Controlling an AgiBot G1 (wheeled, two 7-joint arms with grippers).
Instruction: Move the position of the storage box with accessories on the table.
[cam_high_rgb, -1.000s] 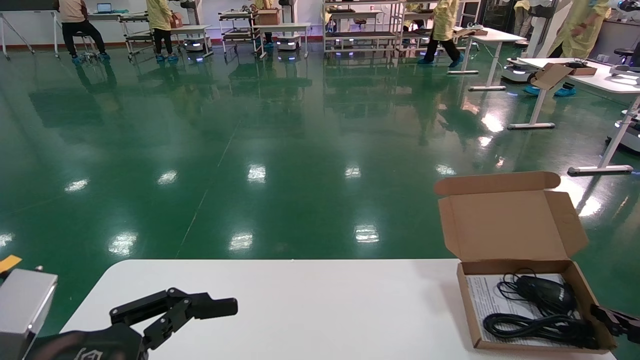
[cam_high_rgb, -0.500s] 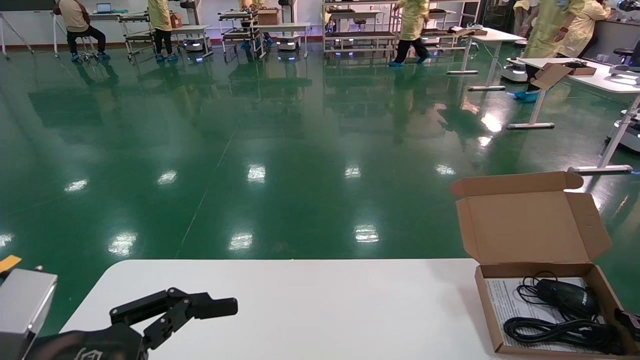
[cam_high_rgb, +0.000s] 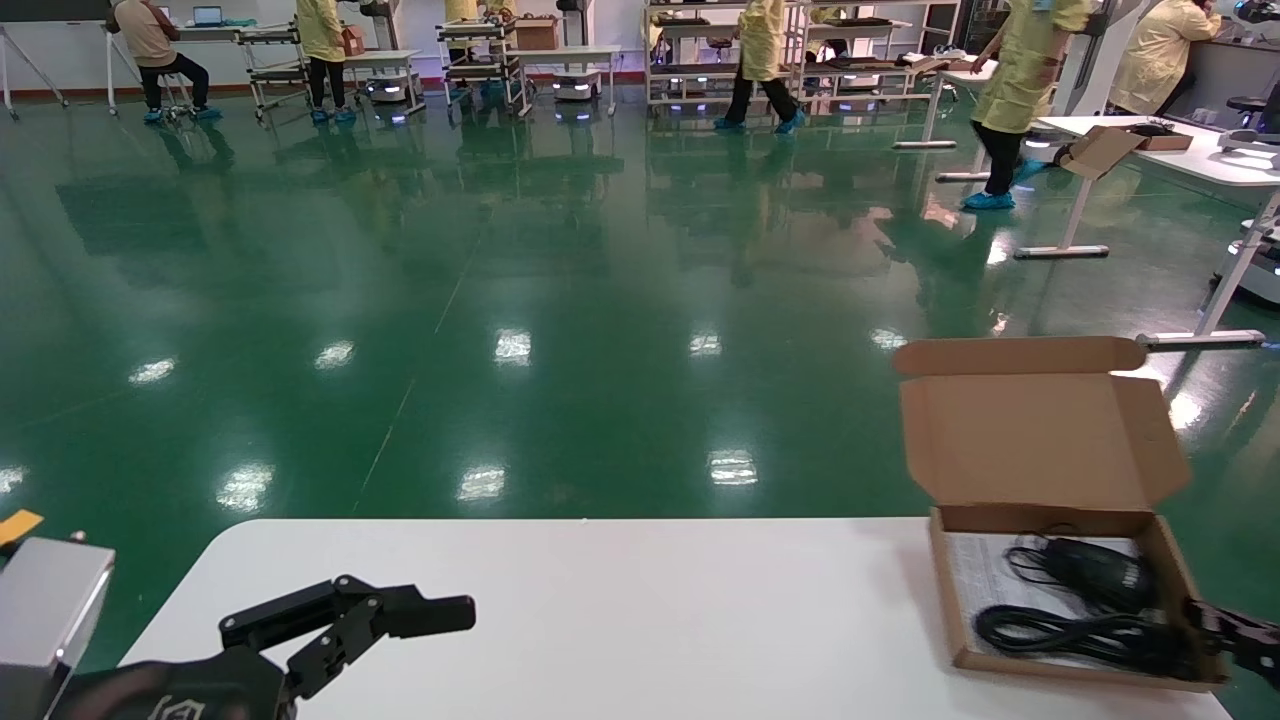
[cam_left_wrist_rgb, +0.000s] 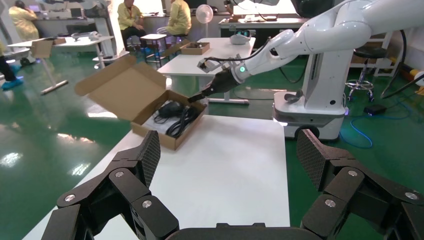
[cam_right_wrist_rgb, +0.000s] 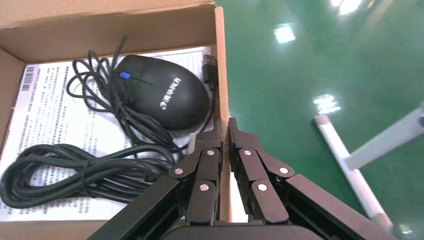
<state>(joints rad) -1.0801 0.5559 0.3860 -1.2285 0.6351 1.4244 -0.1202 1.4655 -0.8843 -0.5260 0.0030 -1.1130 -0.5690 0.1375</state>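
Note:
The storage box (cam_high_rgb: 1040, 440), brown cardboard with its lid standing open, sits at the right end of the white table (cam_high_rgb: 600, 600). Inside lie a black mouse (cam_high_rgb: 1095, 573), a coiled black cable (cam_high_rgb: 1070, 635) and a printed sheet (cam_high_rgb: 975, 570). My right gripper (cam_right_wrist_rgb: 224, 131) is shut on the box's right wall, one finger inside next to the mouse (cam_right_wrist_rgb: 165, 97) and one outside. In the left wrist view, the right gripper (cam_left_wrist_rgb: 197, 97) meets the box (cam_left_wrist_rgb: 170, 137) at the far end. My left gripper (cam_left_wrist_rgb: 227, 150) rests open and empty over the table's near left corner.
The box's right side lies close to the table's right edge, with green floor beyond. My white base (cam_left_wrist_rgb: 310, 110) stands past the table's long edge. Distant white tables, one bearing another cardboard box (cam_high_rgb: 1130, 140), and people in yellow coats are far off.
The box, held by the right gripper, slid right, then came back a little to the left and farther from me. The left arm has not moved. People in the background walked left.

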